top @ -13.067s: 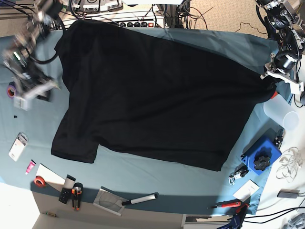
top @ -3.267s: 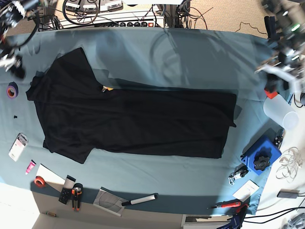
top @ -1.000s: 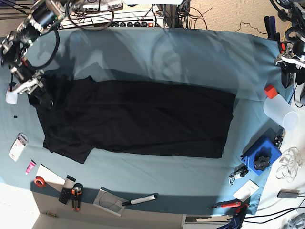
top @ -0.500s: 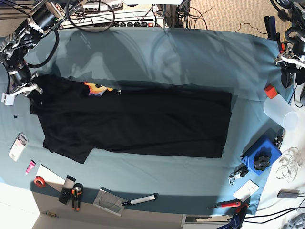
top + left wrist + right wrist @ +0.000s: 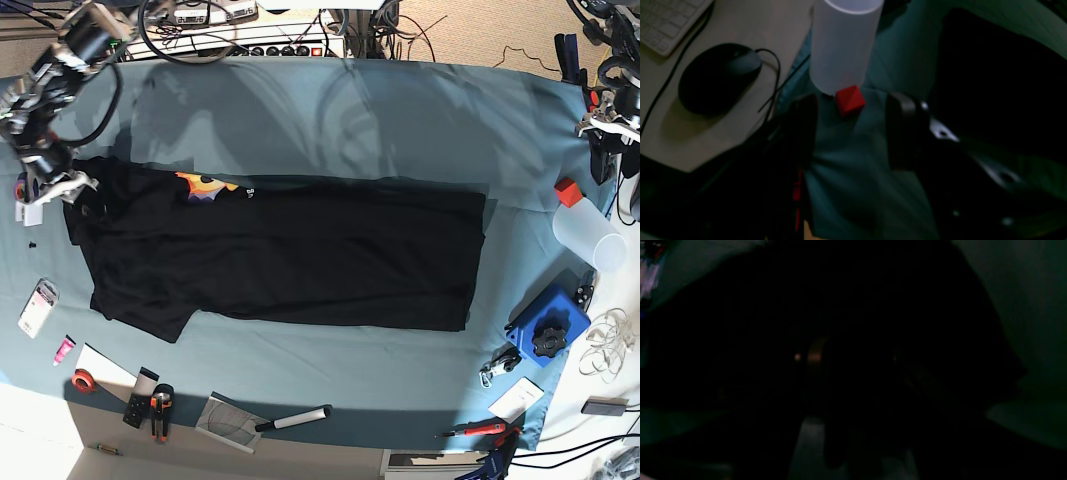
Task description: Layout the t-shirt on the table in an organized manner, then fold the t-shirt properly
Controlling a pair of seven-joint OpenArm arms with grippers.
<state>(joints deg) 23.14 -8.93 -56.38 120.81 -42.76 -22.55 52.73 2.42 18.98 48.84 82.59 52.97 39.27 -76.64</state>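
Now that the folded-over edge is showing its orange print again, you are seeing the right gripper (image 5: 60,190), jaws unreadable, lingering at the sleeve of the t-shirt (image 5: 290,255) lying lengthwise on the table (image 5: 330,110), while the left gripper (image 5: 850,133) is hanging spread and empty.

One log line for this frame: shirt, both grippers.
t-shirt: flat on table, folded lengthwise, graphic peeking | right gripper: at sleeve edge, grip unclear | left gripper: open, empty, beside red block
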